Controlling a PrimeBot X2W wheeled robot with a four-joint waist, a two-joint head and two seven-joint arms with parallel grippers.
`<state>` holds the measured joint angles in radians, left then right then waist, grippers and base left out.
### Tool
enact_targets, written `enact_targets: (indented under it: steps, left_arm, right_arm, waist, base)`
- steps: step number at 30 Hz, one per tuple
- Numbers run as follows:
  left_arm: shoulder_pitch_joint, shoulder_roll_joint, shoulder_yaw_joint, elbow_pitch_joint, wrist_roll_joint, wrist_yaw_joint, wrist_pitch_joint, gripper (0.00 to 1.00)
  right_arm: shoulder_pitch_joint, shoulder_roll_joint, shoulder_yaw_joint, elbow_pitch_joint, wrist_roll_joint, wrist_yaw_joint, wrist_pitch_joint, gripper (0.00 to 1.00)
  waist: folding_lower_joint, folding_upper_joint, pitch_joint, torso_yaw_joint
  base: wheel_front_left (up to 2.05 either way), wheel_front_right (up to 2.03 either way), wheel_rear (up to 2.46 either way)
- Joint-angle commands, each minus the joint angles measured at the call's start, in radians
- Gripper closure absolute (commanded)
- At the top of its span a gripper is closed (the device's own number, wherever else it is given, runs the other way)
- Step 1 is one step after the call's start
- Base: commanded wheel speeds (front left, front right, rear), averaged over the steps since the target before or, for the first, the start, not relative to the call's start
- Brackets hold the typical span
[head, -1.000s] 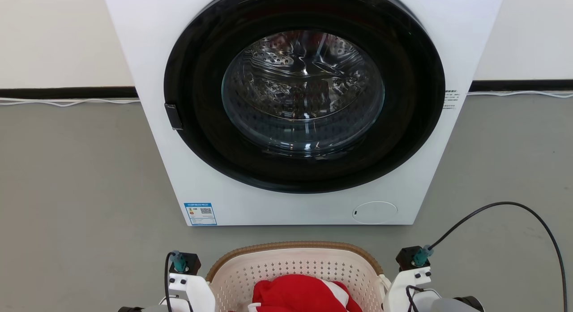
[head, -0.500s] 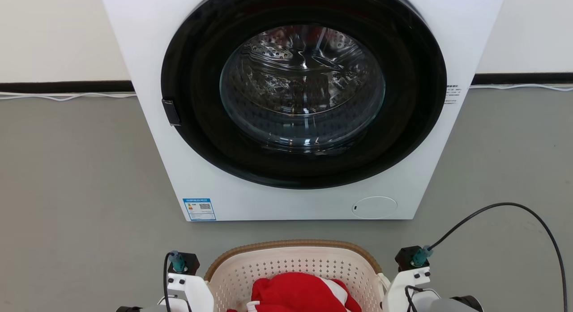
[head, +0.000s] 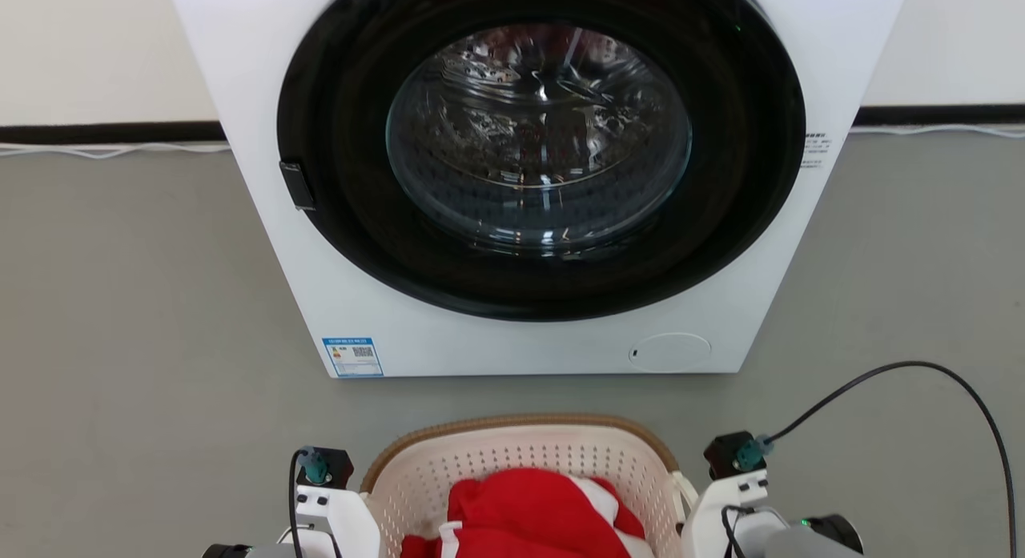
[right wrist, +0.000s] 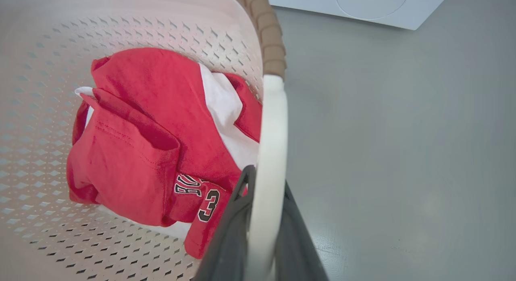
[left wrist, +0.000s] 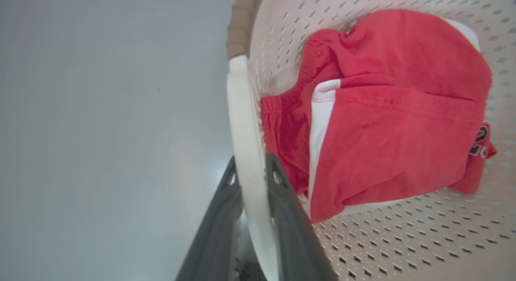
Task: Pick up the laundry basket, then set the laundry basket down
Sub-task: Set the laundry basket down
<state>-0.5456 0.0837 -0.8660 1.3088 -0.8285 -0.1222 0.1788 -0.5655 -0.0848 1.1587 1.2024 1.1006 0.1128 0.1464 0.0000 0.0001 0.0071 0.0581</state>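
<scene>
Both tools were found clenched on the laundry basket [head: 520, 423]. The left tool [left wrist: 250, 165] had its two dark fingers pressed against either face of the white left handle [left wrist: 241, 111], and the right tool [right wrist: 267, 180] gripped the white right handle [right wrist: 272, 123] in the same manner. The basket sat at the near edge of the head view, between the two arms and just near of the washing machine [head: 264, 190], with a strip of grey floor [head: 120, 302] between them. A red and white garment [head: 528, 502] lay loose inside it. Over the preceding second the whole head view had shifted. The machine, the floor and the far wall line all climbed the picture together, which indicated a move of the camera and not of the machine. The basket had kept its station between the two wrists, and somewhat more of its interior and of the garment had come into sight. The strip of floor between its far rim and the machine's foot had widened slightly. In my judgement the body was bending or repositioning with the load held, so the pick-up appeared done and the set-down was pending. Whether the basket's base was bearing on the floor could not be determined from any view. Neither handle should be released until that contact is confirmed.
</scene>
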Motion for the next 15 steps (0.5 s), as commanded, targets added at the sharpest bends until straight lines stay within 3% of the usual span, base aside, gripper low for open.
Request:
enact_targets:
  steps: [1,15]
  left_arm:
    - [-0.057,0.004,0.010,-0.018,0.000,0.002,-0.022,1.00]
    - [-0.160,0.027,0.016,-0.019,0.007,0.035,-0.127,1.00]
  right_arm:
    - [-0.046,0.025,0.012,-0.039,-0.001,0.018,-0.029,1.00]
    - [-0.165,0.014,0.042,-0.024,-0.025,0.018,-0.162,1.00]
  waist:
    - [0.0000,-0.0001,0.012,-0.003]
    - [0.0000,-0.0001,0.250,-0.027]
  base:
    - [0.00,0.00,0.00]
    - [0.00,0.00,0.00]
